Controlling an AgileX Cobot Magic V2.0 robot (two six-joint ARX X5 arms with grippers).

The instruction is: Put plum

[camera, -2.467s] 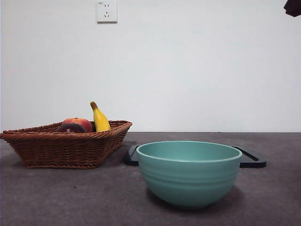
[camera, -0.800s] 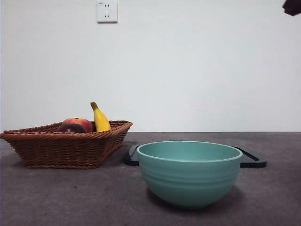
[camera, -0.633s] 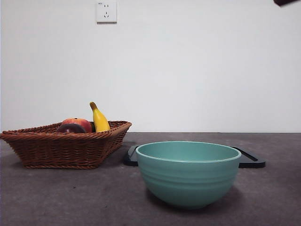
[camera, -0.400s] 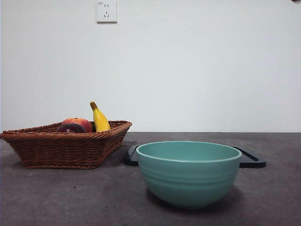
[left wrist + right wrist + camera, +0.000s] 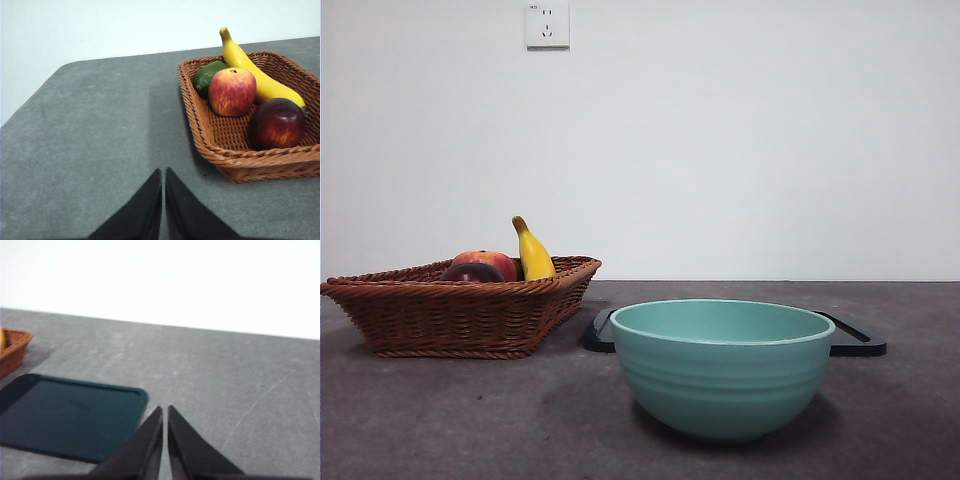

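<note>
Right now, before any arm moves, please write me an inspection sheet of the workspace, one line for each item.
Surface: dark grey table, faint scratches.
Job's things: plum lies in the wicker basket, at its near corner in the left wrist view, untouched.
Clutter: red-orange fruit, banana and a green fruit share the basket; teal bowl in front of a dark tray.
Grippers: left gripper shut, over bare table beside the basket; right gripper shut, near the tray's corner; neither holds anything.
Cables: nothing seen.
Surroundings: white wall, wall socket.
</note>
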